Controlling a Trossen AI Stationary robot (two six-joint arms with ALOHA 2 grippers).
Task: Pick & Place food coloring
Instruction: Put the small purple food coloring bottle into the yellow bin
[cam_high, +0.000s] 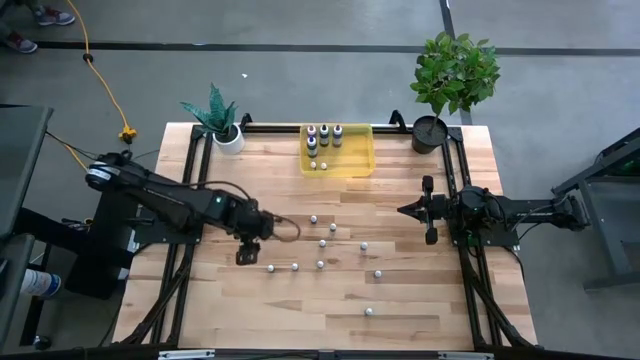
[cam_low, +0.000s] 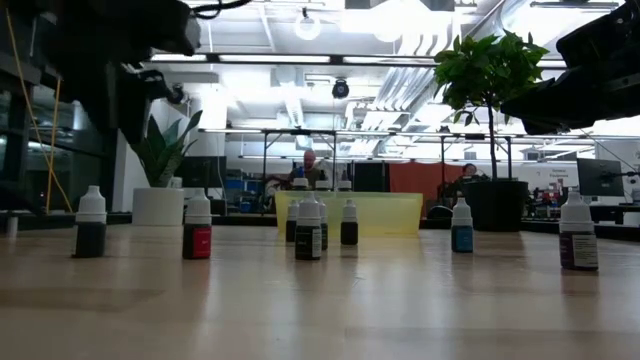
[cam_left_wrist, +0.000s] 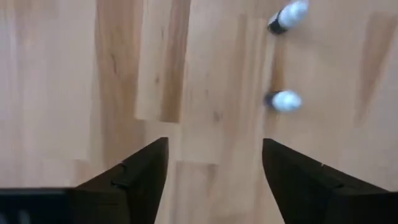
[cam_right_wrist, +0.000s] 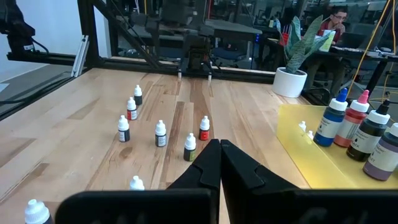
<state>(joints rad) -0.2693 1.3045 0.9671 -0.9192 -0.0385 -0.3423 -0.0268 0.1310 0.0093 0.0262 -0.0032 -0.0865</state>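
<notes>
The small food coloring bottles (cam_high: 320, 243) all stand straight up, caps on top, spread over the wooden table (cam_high: 200, 310). The yellow tray (cam_high: 360, 163) holds four bigger bottles and a few tiny ones. No label can be read. The left gripper (cam_high: 247, 256) hangs spread wide, holding nothing. The right gripper (cam_high: 404, 210) is pinched closed, holding nothing.

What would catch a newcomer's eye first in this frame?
Probably the small food coloring bottles scattered upright across the middle of the wooden table, and the translucent yellow tray at the far edge holding larger bottles. The left gripper hovers open above bare wood beside the scatter, holding nothing. The right gripper waits shut at the right side, pointing toward the bottles.
</notes>
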